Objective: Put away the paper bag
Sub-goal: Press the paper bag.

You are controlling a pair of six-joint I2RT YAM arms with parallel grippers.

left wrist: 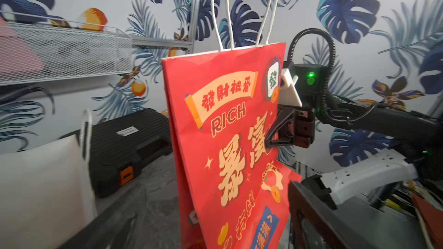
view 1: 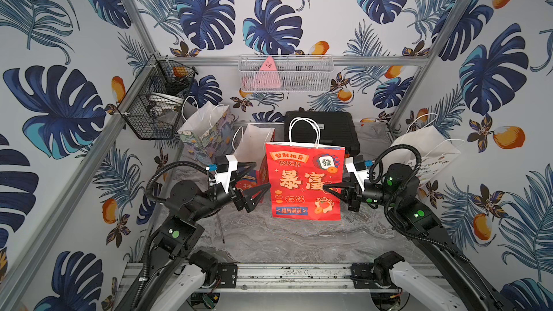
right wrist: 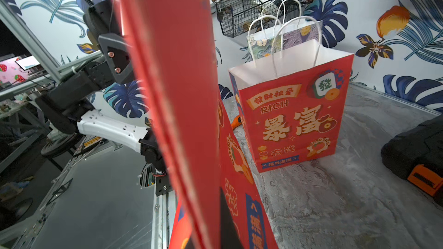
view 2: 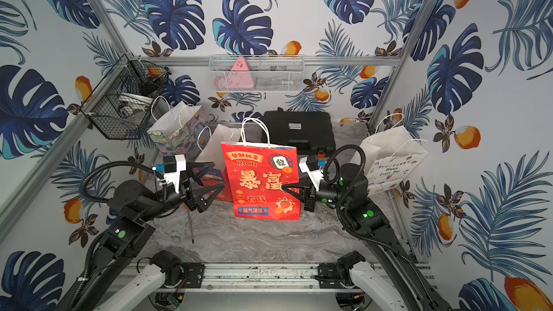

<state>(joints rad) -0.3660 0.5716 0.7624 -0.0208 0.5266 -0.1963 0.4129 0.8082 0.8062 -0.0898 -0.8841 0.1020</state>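
Red paper bag [view 1: 305,179] held upright and flattened at centre of frame above marble table [view 1: 299,240]. Right gripper [view 1: 326,188] clenching bag's right edge at mid-height. Left gripper [view 1: 262,174] gaping wide just beside bag's left edge, gripping nothing.

Risks:
- single-edge pinch likely letting bag swing, twist or tear while lifting
- thin paper creasing
- bag falling onto twin red bag [view 1: 254,148] behind it, at left
- open jaws snagging bag's front panel

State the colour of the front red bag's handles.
White; the handles show best in the left wrist view.
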